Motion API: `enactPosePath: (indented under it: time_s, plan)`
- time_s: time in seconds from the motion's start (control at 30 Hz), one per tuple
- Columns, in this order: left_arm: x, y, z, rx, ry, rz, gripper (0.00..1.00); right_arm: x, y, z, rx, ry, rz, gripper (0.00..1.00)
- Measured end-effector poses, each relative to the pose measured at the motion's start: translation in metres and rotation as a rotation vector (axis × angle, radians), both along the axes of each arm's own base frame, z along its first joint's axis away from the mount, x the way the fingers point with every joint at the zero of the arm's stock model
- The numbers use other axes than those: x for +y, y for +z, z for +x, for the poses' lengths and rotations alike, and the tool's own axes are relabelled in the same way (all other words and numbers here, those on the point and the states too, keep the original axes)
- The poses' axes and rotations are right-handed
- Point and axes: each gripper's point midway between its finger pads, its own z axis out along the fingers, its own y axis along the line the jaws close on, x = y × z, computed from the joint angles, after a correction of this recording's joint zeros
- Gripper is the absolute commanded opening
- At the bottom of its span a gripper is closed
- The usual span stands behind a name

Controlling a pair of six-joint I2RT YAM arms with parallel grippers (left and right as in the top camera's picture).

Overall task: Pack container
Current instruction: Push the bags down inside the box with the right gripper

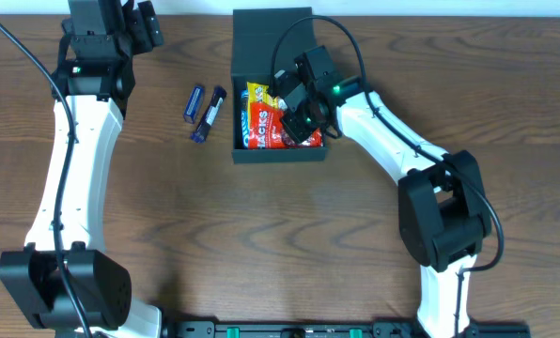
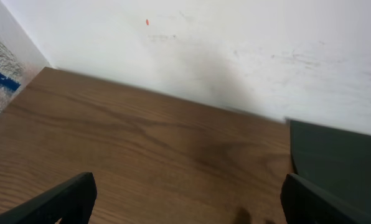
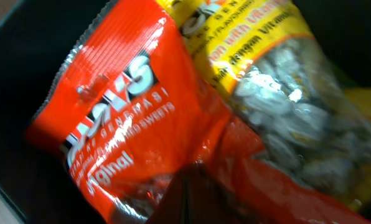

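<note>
The container (image 1: 280, 153) is a dark matte box at the table's back centre, its flip lid (image 1: 272, 33) open and lying behind it. Inside it lie a red snack packet (image 1: 264, 133) and a yellow packet (image 1: 258, 94). My right gripper (image 1: 299, 117) is down inside the box. In the right wrist view its fingers (image 3: 188, 186) are pressed together on the red packet (image 3: 123, 106), beside the yellow packet of seeds (image 3: 285, 118). My left gripper (image 1: 144, 23) is open and empty at the back left, fingers wide apart (image 2: 185, 205). The container's edge (image 2: 341, 155) shows at its right.
Two small blue packets (image 1: 194, 103) (image 1: 210, 115) lie on the wooden table just left of the container. A white wall (image 2: 235, 50) stands behind the table's back edge.
</note>
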Motion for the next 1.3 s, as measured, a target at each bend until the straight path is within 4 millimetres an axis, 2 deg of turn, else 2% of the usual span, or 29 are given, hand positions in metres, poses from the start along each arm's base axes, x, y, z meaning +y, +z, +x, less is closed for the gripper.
enactPosePath:
  time_s: [0.13,0.3,0.5,0.67,0.77,0.83,0.93,1.0,1.3]
  plan:
    - [0.000,0.000,0.000,0.000,0.000,0.000,0.95,0.000,0.017,0.012,-0.020,-0.012,-0.019,0.01]
    - [0.000,0.000,0.000,0.001,0.000,0.000,0.95,0.012,0.058,0.034,-0.116,-0.011,0.026,0.01]
    - [0.000,0.000,0.000,0.002,-0.002,0.005,0.95,0.032,0.063,0.023,-0.098,0.076,0.102,0.01]
    - [0.007,0.004,0.002,-0.016,0.002,0.020,0.95,0.049,0.054,0.004,-0.063,0.134,0.112,0.01]
    - [0.013,0.004,0.001,-0.015,0.012,0.023,0.95,0.051,0.043,-0.005,-0.026,0.150,0.097,0.01]
    - [0.014,0.005,0.001,-0.015,0.014,0.023,0.95,0.048,0.029,-0.009,0.011,0.145,0.067,0.01]
    - [0.013,0.005,0.001,-0.015,0.013,0.023,0.95,0.035,-0.004,-0.015,0.083,0.125,-0.015,0.01]
    - [0.013,0.005,0.001,-0.015,0.013,0.023,0.95,0.030,-0.014,-0.018,0.110,0.117,-0.043,0.01]
    - [0.013,0.004,0.001,-0.014,0.013,0.023,0.95,0.025,-0.015,-0.020,0.124,0.110,-0.065,0.01]
